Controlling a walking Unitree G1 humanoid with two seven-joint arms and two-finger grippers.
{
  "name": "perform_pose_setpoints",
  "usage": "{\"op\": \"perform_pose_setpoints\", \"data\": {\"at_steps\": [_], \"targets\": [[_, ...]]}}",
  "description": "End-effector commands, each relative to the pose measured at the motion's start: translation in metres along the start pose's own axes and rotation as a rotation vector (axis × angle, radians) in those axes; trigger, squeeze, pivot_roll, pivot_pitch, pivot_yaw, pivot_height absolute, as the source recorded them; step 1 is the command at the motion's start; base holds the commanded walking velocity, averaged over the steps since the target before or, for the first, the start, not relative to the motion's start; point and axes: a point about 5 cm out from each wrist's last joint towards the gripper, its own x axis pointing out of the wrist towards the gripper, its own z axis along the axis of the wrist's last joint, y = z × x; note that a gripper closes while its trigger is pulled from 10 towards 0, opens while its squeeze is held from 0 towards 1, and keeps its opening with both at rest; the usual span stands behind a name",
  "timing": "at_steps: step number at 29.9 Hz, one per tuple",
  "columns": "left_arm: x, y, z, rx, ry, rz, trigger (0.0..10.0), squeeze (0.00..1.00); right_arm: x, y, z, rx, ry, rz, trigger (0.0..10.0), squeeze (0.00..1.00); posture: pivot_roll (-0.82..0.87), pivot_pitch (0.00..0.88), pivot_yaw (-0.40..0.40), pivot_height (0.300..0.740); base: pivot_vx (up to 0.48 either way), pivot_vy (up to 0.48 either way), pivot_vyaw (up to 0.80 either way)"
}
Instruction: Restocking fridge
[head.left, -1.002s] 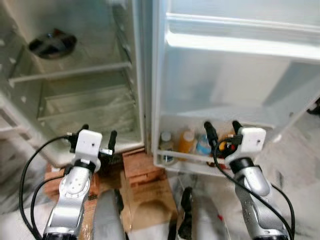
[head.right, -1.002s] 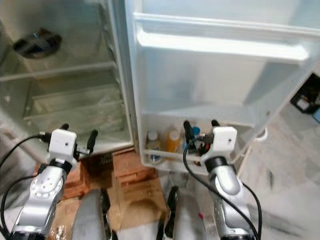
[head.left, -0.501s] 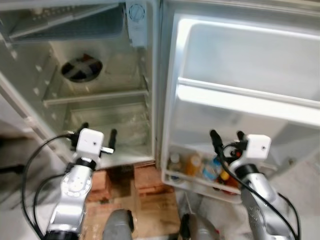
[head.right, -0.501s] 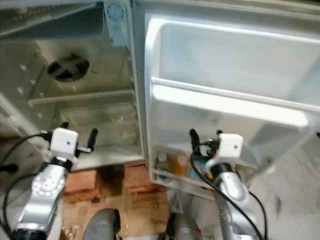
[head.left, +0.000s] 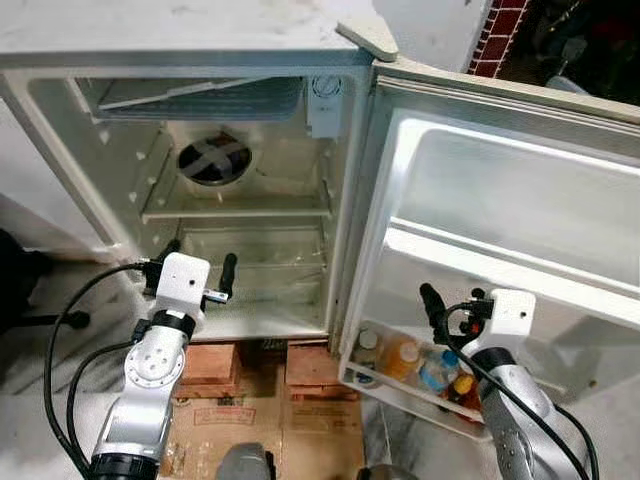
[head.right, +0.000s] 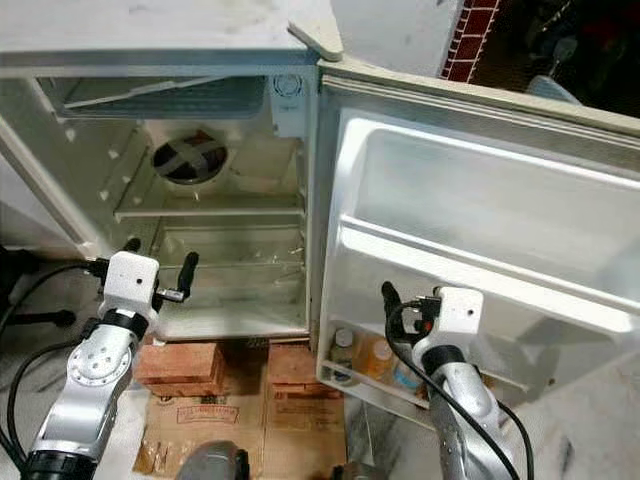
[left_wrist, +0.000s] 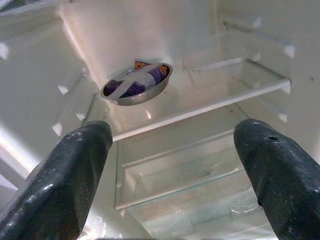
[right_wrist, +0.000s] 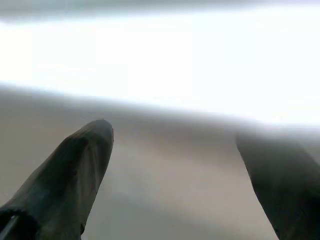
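A small white fridge stands open, its door swung out to the right. Inside are a glass shelf and a round metal dish at the back wall. The door's bottom shelf holds several bottles, among them an orange one and a blue one. My left gripper is open in front of the fridge's lower compartment, holding nothing. Over at the door, my right gripper is open just above the bottles, facing the door's white inner wall.
The fridge rests on red bricks, with flattened cardboard on the floor in front. A black chair leg stands at the left. A red brick wall and dark clutter sit behind the door at top right.
The camera has tilted up and drawn back, so the fridge's top and the door's upper part now show. Both grippers stay open and have moved up in front of the fridge.
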Motion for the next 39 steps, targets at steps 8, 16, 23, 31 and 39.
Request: {"op": "perform_pose_setpoints", "data": {"at_steps": [8,16,23,31,39], "targets": [[0.001,-0.002,-0.001,0.006,0.004,-0.019,10.0,0.0,-0.002,0.005,-0.008,0.044,0.098,0.106,10.0,0.0,0.08,0.0,-0.03,0.74,-0.188,0.0,0.0],[0.002,-0.002,0.0,0.002,0.002,-0.022,10.0,0.0,-0.003,0.003,-0.013,-0.015,0.185,0.18,10.0,0.0,0.08,0.0,-0.03,0.74,-0.266,0.0,0.0],[0.003,-0.002,0.0,0.002,-0.001,-0.023,10.0,0.0,0.002,0.0,-0.01,-0.038,0.164,0.141,10.0,0.0,0.08,0.0,-0.033,0.74,-0.252,0.0,0.0],[0.006,0.001,0.004,-0.001,-0.018,-0.023,10.0,0.0,0.01,-0.015,-0.004,-0.099,0.121,0.016,10.0,0.0,0.08,0.0,-0.026,0.74,-0.092,0.0,0.0],[0.01,0.005,0.008,-0.011,-0.027,-0.021,10.0,0.0,0.014,-0.017,0.0,-0.104,0.084,-0.031,10.0,0.0,0.09,0.0,-0.03,0.74,0.0,-0.072,0.0]]}}
